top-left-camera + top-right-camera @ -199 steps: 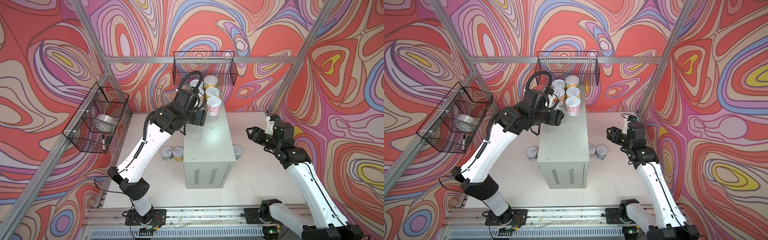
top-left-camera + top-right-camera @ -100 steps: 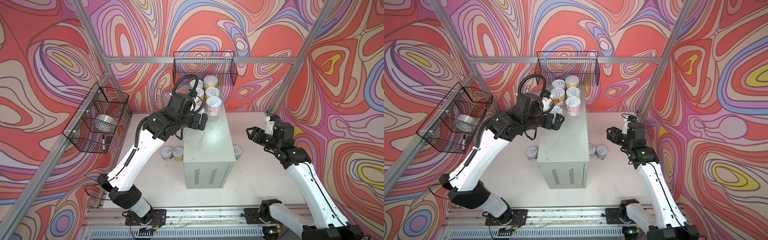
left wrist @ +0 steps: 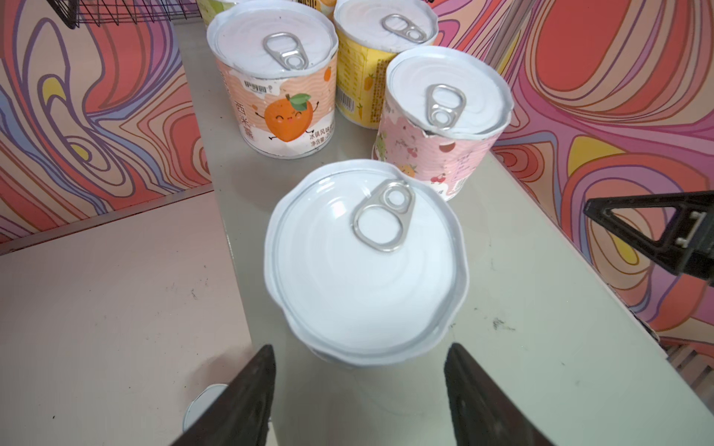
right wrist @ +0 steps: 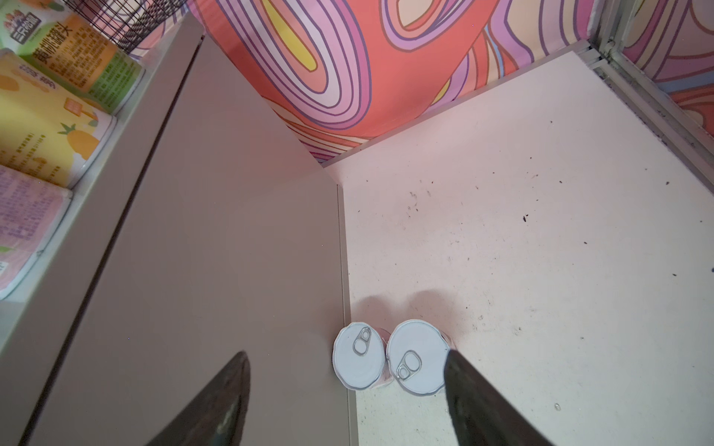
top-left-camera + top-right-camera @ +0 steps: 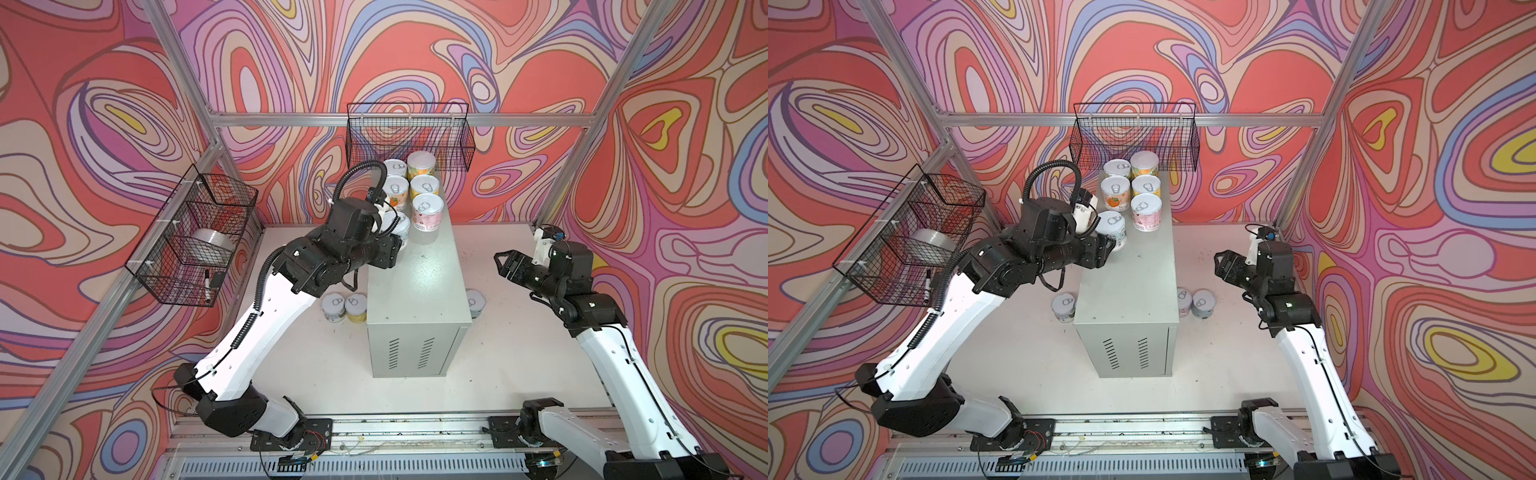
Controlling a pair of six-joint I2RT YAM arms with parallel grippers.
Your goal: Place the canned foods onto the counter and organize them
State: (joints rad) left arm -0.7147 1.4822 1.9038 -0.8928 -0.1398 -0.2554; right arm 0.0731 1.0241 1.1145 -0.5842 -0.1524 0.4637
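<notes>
Six cans are grouped in two columns at the 12 o'clock end of the counter. The nearest can is set close to the 9 o'clock edge. The 6 o'clock half of the top is bare. The left gripper is held wide just in front of that can, with nothing gripped. The right gripper is spread wide and empty above two cans on the table, by the counter's 3 o'clock wall. Two more cans are seen at 9 o'clock.

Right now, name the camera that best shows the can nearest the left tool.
The left wrist view: the can fills the frame, lid and pull tab clear, standing on the counter. In both top views it is small, partly behind the left arm. The right wrist view misses it.
</notes>
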